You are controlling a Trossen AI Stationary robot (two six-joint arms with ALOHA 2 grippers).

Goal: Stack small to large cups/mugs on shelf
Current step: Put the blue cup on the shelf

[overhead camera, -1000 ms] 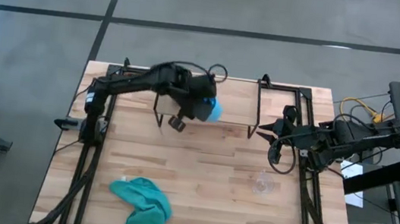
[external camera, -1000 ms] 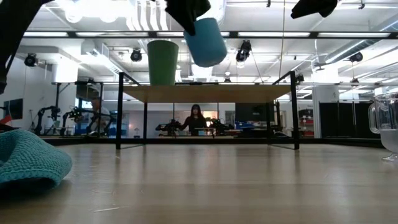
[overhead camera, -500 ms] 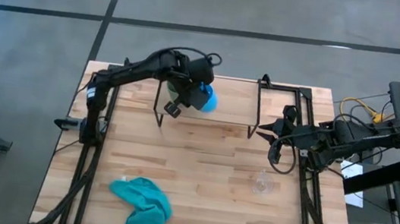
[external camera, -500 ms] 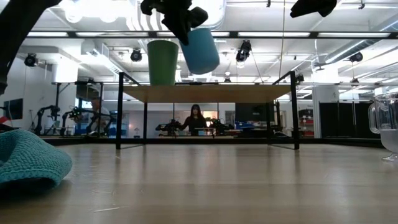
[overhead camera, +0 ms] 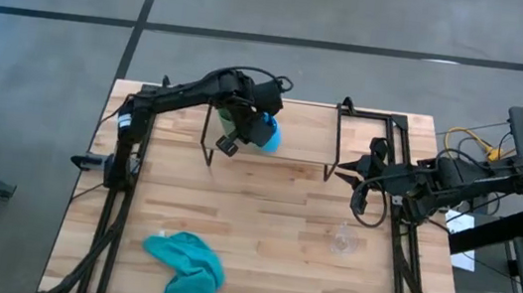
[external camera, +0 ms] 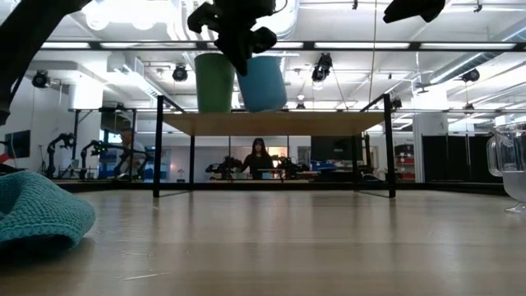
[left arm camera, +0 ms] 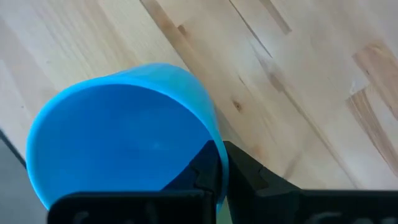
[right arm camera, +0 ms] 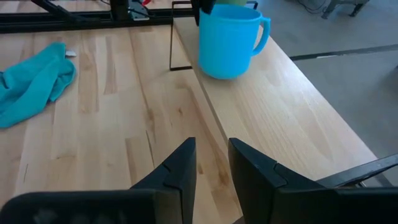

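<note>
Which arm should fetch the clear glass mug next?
Right, probably. The right hand is open and idle, and the clear glass mug stands on its side of the table. The left hand grips the blue mug at the shelf.

The left arm is extended from the table's nine o'clock edge toward twelve o'clock, its wrist bent downward. The left gripper [overhead camera: 251,125] is closed, something pinched between its fingers. The right arm is folded at three o'clock; the right gripper [overhead camera: 341,171] is parted slightly.
</note>
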